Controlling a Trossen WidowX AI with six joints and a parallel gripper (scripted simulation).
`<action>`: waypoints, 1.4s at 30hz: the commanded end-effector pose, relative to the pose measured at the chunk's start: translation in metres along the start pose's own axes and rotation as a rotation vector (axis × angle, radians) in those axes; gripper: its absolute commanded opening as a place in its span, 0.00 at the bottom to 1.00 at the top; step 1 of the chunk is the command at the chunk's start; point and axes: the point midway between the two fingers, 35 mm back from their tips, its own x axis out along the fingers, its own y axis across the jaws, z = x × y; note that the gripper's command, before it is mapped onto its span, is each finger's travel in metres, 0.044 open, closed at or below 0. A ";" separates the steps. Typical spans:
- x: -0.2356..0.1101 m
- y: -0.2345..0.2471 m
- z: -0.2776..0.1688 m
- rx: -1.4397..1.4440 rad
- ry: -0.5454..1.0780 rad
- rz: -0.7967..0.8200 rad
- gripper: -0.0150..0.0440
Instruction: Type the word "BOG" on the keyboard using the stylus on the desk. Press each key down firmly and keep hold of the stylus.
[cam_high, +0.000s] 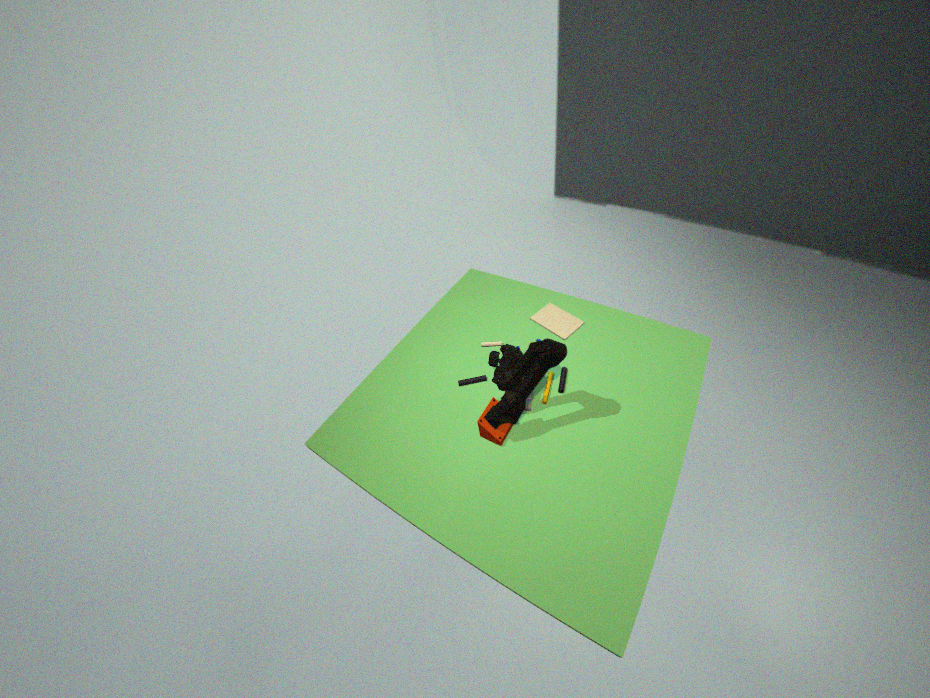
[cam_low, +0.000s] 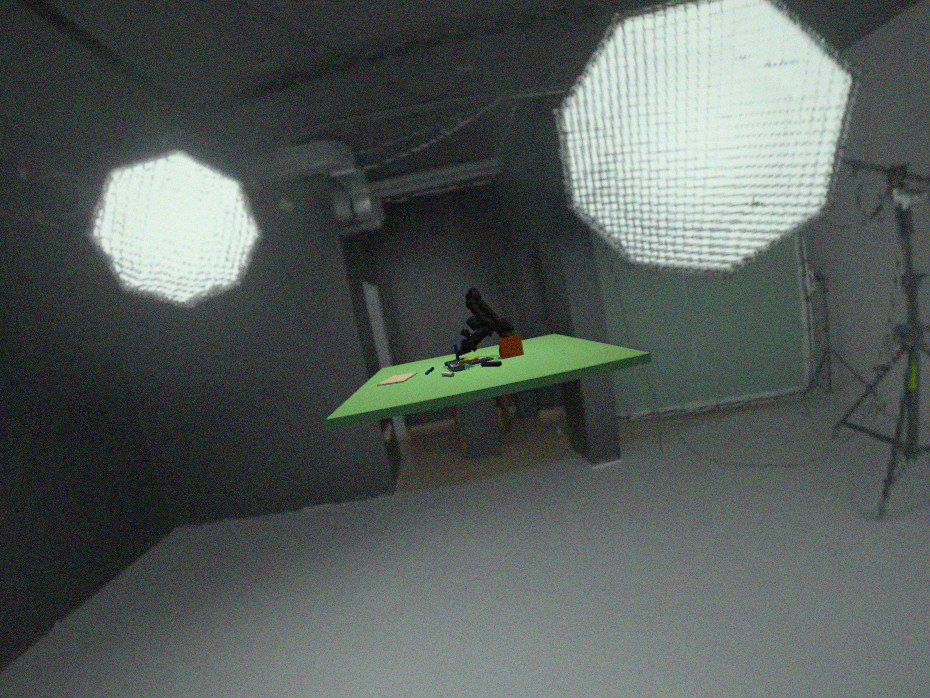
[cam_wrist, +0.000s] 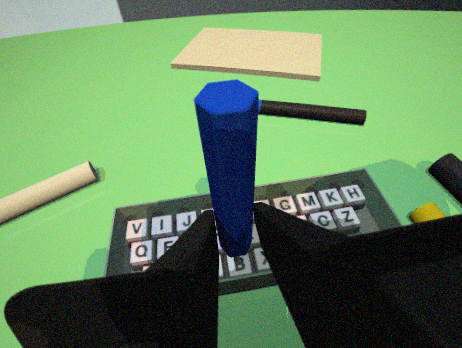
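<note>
In the wrist view my gripper (cam_wrist: 234, 215) is shut on a blue hexagonal stylus (cam_wrist: 229, 160) that stands upright between the two black fingers. Its lower tip sits just above the B key (cam_wrist: 241, 260) in the front row of a dark grey keyboard (cam_wrist: 377, 197) with pale lettered keys. The G key (cam_wrist: 285, 204) shows to the right of the stylus; several keys are hidden behind the stylus and the fingers. In the top and exterior views the black arm (cam_high: 525, 368) (cam_low: 480, 319) leans over the keyboard on the green table (cam_high: 525, 510) (cam_low: 555, 360).
A tan flat board (cam_wrist: 252, 51) (cam_high: 556, 320) lies beyond the keyboard. A black rod (cam_wrist: 312, 112) lies behind the stylus, a beige rod (cam_wrist: 45, 191) to the left, a yellow piece (cam_wrist: 426, 212) and a black cylinder (cam_wrist: 446, 171) to the right. An orange block (cam_high: 492, 428) stands at the arm's base.
</note>
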 end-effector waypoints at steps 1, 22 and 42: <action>0.000 0.000 0.000 -0.006 0.000 0.003 0.39; -0.013 0.002 0.025 -0.004 0.001 0.004 0.39; -0.018 -0.005 0.032 -0.009 0.002 0.007 0.25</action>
